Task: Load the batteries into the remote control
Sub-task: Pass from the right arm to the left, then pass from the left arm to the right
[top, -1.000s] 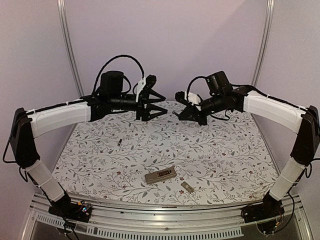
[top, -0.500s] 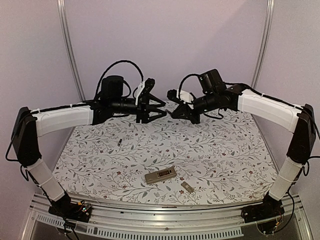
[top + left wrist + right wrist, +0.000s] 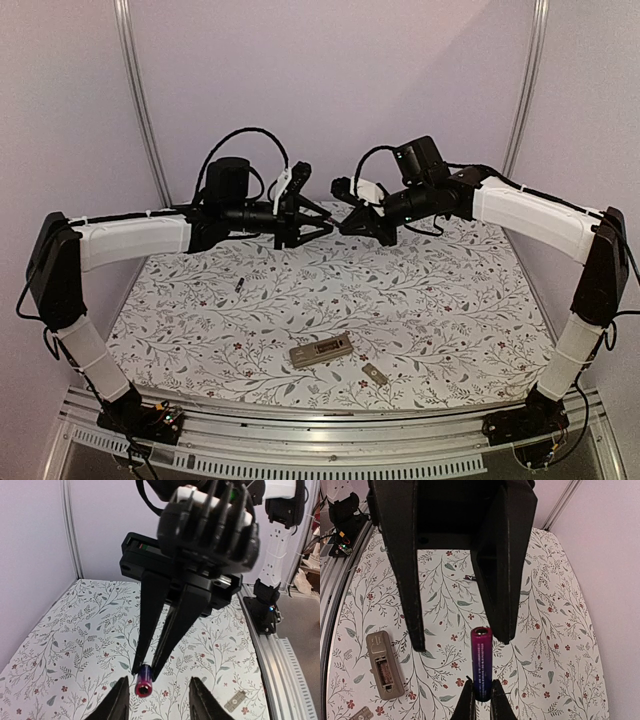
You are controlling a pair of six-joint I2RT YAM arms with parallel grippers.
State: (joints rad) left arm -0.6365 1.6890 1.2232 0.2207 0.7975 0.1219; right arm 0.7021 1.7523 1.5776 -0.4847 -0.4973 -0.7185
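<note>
Right gripper: your right gripper (image 3: 480, 697) is clamped on one end of the held battery (image 3: 482, 660), raised in the air above the far middle of the table (image 3: 450, 300).
Held battery: it shows a purple-magenta wrap in your wrist views and sticks straight out past the fingertips, pointing at the other arm.
Left gripper: your left gripper (image 3: 159, 685) faces the right one tip to tip, with its jaws apart and one on each side of the battery's free end. The left wrist view shows you a gap on both sides.
Second battery: the second battery (image 3: 240, 285) lies on the table left of centre, well apart from the remote.
Remote control: the remote control (image 3: 321, 351) lies back up near the front edge, with its recess uncovered.
Cover piece: the cover piece (image 3: 374, 375) lies near the remote, on its near-right side.
Table: you see a floral-patterned cloth.
</note>
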